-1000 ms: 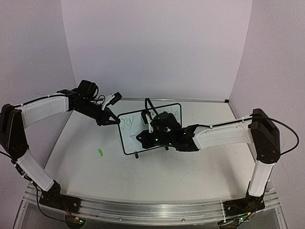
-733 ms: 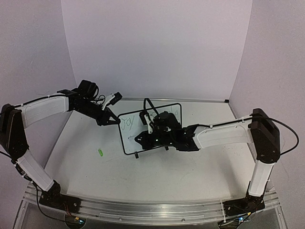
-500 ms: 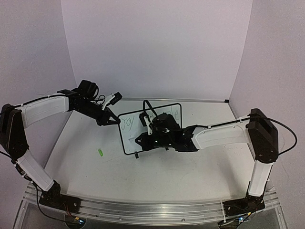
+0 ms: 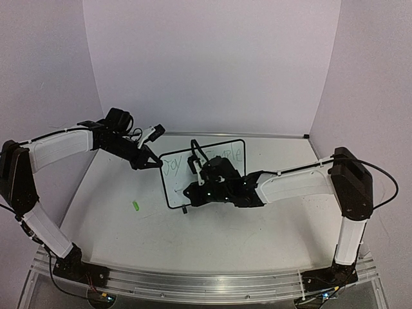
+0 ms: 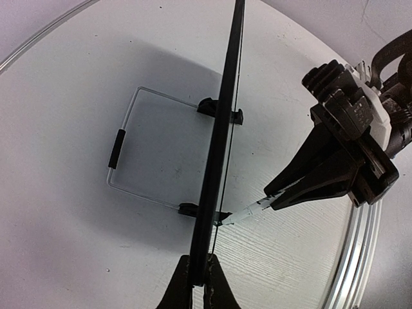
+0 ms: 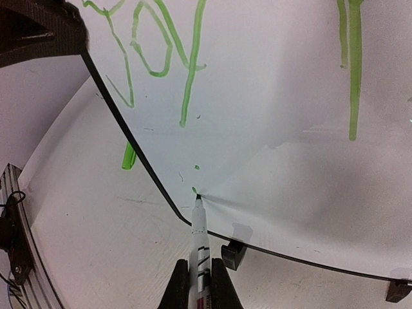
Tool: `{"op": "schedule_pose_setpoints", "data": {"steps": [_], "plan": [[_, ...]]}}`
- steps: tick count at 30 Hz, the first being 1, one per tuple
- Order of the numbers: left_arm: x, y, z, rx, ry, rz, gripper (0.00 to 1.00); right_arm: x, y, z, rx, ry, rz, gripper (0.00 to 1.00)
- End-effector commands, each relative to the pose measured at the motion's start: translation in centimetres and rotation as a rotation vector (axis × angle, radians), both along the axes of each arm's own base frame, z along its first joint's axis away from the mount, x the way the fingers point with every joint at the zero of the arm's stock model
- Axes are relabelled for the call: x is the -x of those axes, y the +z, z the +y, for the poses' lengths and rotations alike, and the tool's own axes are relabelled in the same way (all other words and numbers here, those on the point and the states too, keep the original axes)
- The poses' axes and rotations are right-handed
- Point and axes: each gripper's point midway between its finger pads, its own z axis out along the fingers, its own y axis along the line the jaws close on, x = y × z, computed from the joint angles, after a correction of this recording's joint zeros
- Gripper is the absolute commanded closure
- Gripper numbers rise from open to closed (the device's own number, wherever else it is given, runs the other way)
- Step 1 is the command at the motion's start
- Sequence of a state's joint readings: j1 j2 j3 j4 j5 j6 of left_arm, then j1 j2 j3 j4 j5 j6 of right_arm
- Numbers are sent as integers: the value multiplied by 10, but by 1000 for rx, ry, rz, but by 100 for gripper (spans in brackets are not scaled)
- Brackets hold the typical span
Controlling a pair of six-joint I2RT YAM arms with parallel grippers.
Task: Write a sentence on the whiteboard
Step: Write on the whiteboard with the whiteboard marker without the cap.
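Note:
The whiteboard [image 4: 172,187] stands upright on its black feet [image 6: 233,254] at mid table. My left gripper [image 4: 152,161] is shut on its left edge; in the left wrist view the board [image 5: 222,129] shows edge-on between the fingers [image 5: 183,286]. My right gripper [image 4: 192,193] is shut on a white marker [image 6: 199,235] whose tip touches the board's lower left corner beside small green dots. The sentence [image 4: 172,166] shows as green "Joy" [image 6: 161,51] and a few more letters [image 4: 233,154]; the right arm hides the rest. The marker also shows in the left wrist view [image 5: 248,212].
A green marker cap [image 4: 136,206] lies on the table left of the board, also in the right wrist view [image 6: 129,156]. A wire stand [image 5: 122,151] props the board from behind. A metal rail [image 4: 193,283] runs along the near edge.

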State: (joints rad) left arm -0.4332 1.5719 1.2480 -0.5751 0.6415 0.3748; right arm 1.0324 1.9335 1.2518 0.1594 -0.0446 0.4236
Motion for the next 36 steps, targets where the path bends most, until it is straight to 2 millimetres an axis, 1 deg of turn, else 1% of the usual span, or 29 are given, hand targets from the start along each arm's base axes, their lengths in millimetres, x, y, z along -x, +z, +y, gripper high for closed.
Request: {"op": "schedule_pose_setpoints", "data": {"steps": [1,8,12,15,28,36], "plan": [[-6,-19,8,-92,20,-8,100,-19,31,-10,-29,-99,-70,100],[-5,-21,7,-94,18,-4,100,-20,45,-14,-47,-110,-91,100],[-5,-21,7,-95,18,-3,100,-19,48,-16,-50,-115,-95,100],[-5,-22,7,-96,17,-1,100,-19,42,-16,-40,-112,-90,100],[-5,-21,7,-97,17,-5,100,-11,1,-14,21,-89,-3,100],[-5,-20,7,-97,18,-6,100,-9,-14,-13,49,-79,24,100]]}}
